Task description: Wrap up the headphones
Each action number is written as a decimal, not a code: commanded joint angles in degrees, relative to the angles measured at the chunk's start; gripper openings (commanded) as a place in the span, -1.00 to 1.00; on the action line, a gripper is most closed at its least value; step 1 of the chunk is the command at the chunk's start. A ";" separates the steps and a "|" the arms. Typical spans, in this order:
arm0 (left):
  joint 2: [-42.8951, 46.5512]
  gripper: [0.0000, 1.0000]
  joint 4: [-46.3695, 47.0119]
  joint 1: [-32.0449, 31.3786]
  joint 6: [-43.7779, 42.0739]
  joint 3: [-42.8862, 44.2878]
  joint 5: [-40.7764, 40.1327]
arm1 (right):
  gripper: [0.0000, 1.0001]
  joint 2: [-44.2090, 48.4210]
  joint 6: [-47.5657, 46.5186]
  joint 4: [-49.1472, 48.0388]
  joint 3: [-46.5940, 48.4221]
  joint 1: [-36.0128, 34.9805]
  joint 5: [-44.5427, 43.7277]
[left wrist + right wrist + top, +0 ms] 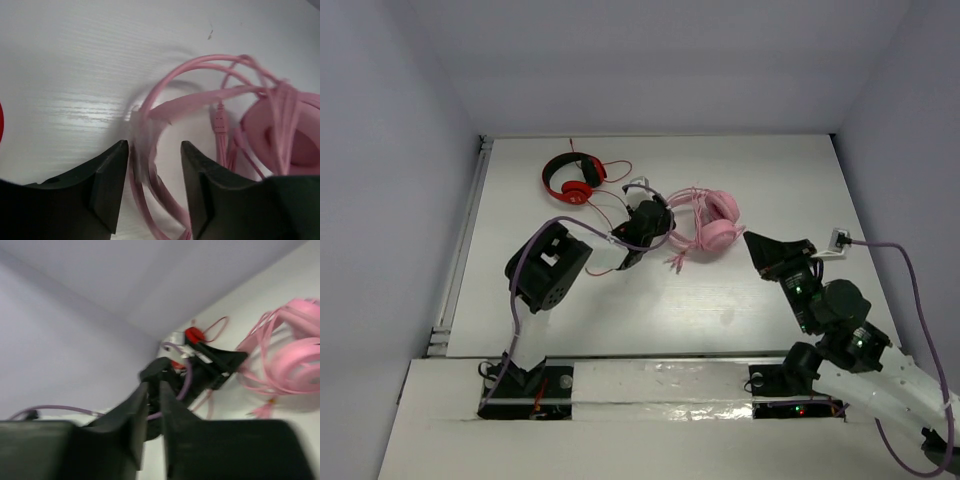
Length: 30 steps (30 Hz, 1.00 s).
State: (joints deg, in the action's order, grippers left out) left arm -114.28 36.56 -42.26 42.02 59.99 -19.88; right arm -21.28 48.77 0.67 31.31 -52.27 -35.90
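1. Headphones (pixel 712 222) lie mid-table (pixel 720 300). They are pale pink, cups side by side, with the thin cable (pixel 219 125) looped loosely around them.
2. Left gripper (pixel 154 185) is spread wide at the headband side. The headband runs between its jaws, unpinched.
3. Right gripper (pixel 154 410) is almost closed on nothing, near the cups but apart from them.
4. Red headphones (pixel 572 178) lie farther back, left.

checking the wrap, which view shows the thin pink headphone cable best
Left wrist: the thin pink cable is at the right of the frame, with the headband between the left hand's fingers. Top external shows only small loops; right wrist shows them blurred at its right edge.
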 commanded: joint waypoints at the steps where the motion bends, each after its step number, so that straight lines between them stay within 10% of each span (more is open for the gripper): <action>1: 2.39 0.05 2.38 0.51 -2.20 3.21 0.81 | -0.71 1.85 -9.03 9.17 4.80 -0.55 -6.02; 14: 35.92 0.85 -0.86 1.57 -12.57 -5.66 2.21 | -0.67 4.31 -18.19 14.45 15.62 -0.55 -8.13; 16: 40.34 0.92 -2.18 1.57 -12.84 -7.77 3.17 | -0.50 4.05 -18.71 13.92 16.32 -0.55 -7.69; 22: 54.85 0.98 -8.42 1.57 -11.44 -12.96 5.38 | 0.99 2.47 -18.19 15.68 19.05 -0.55 -12.78; 30: 64.79 0.98 -14.58 1.57 -12.84 -16.38 6.70 | 0.99 1.85 -16.43 16.57 18.70 -0.55 -14.47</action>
State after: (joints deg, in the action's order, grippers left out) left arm -51.75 23.64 -40.75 30.76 44.88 -14.41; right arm -19.03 31.77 17.21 48.95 -52.27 -48.34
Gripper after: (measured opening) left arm 0.990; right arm 0.994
